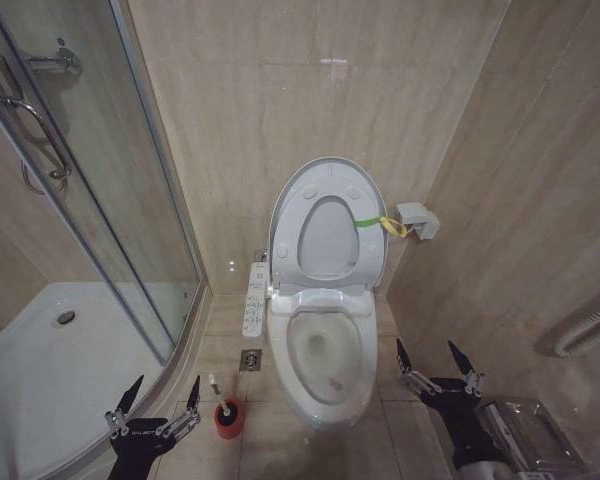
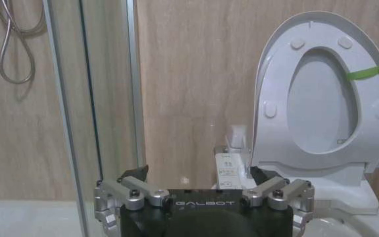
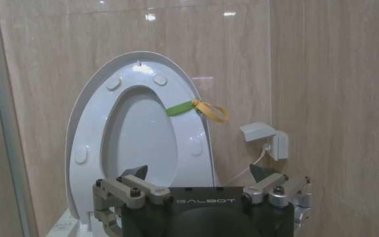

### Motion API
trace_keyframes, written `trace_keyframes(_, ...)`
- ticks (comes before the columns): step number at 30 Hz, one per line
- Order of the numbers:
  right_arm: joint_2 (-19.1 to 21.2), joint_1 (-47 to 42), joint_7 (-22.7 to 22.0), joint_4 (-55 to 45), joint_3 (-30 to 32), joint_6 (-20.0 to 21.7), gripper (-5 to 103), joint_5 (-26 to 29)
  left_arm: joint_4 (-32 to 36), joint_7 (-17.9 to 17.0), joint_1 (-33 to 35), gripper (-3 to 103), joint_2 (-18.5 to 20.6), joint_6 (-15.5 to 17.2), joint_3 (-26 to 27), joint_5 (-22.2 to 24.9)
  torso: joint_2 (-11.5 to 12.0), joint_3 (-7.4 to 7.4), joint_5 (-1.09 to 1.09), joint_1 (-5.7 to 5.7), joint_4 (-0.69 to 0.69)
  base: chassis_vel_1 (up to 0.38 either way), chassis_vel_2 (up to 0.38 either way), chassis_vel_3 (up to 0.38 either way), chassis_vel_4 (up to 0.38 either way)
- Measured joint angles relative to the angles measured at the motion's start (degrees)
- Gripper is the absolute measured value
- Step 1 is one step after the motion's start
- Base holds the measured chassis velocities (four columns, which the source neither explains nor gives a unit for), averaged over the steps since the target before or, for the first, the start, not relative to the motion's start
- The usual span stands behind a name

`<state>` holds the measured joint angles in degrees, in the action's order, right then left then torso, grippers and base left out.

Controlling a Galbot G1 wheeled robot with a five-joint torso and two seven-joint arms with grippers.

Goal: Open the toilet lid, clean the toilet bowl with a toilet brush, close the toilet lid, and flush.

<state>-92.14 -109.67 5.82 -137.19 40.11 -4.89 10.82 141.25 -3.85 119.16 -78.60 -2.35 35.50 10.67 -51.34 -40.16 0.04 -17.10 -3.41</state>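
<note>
White toilet lid (image 1: 325, 225) with green-yellow strap (image 1: 380, 223) — red brush holder (image 1: 228, 418), beige tiles (image 1: 310, 100).

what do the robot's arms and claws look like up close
Both arms end in matte black housings. The left claw and right claw each carry two slim, pointed black fingers mounted on silver brushed-metal linkage brackets with visible bolts. In the wrist views the black body bears grey "GALBOT" lettering. No loose cables are visible.

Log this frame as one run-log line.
toilet lid: raised, seat up too | toilet bowl: exposed | toilet brush: in red holder | left hand: open, empty | right hand: open, empty
</note>
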Motion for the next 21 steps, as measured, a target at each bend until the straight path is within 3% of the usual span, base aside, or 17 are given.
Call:
trace_keyframes(14,0.0,0.0,0.0,0.0,0.0,0.0,100,0.0,-0.1,0.1,-0.3,100,-0.1,0.1,0.0,0.0,0.0,0.0,0.0,0.0,0.0,0.0,0.0,0.0,0.0)
trace_keyframes(21,0.0,0.0,0.0,0.0,0.0,0.0,100,0.0,-6.8,5.0,-11.9,100,-5.9,4.4,-1.8,-2.8,0.0,0.0,0.0,0.0,0.0,0.0,0.0,0.0,0.0)
